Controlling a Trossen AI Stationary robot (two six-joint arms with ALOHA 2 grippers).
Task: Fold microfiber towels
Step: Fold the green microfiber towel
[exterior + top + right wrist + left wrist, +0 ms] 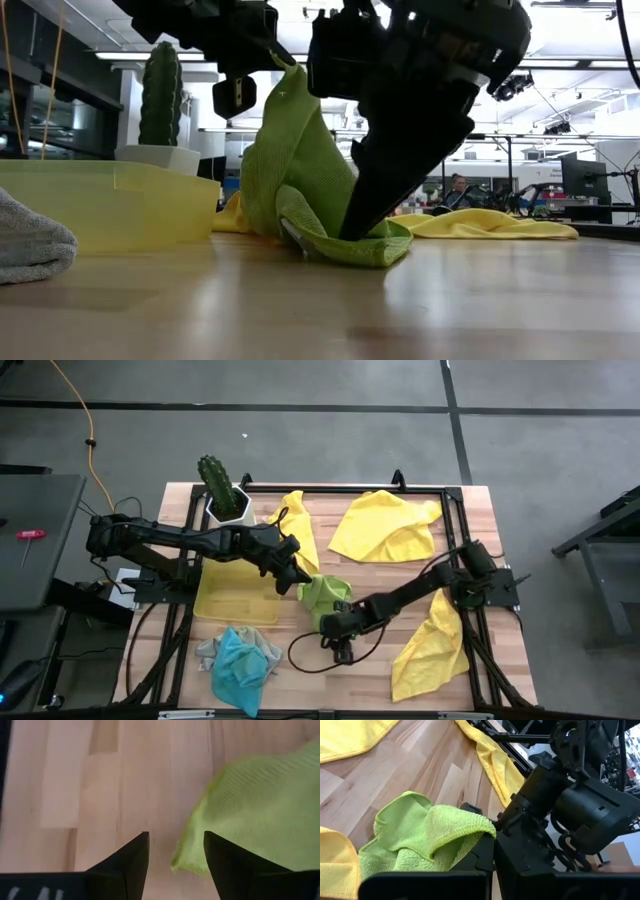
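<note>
Grey towel [30, 245] lies nearest; left tool [297, 575] grips lime towel [290, 170] — right tool [175, 852], released, sits beside lime towel.

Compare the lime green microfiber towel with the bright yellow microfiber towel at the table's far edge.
The lime green microfiber towel is bunched and lifted at one corner by the left gripper, shut on it; the bright yellow microfiber towel lies spread nearly flat, untouched. The green one sits mid-table beside the open right gripper; the yellow one lies at the far edge. Both are soft, unfolded cloths.
</note>
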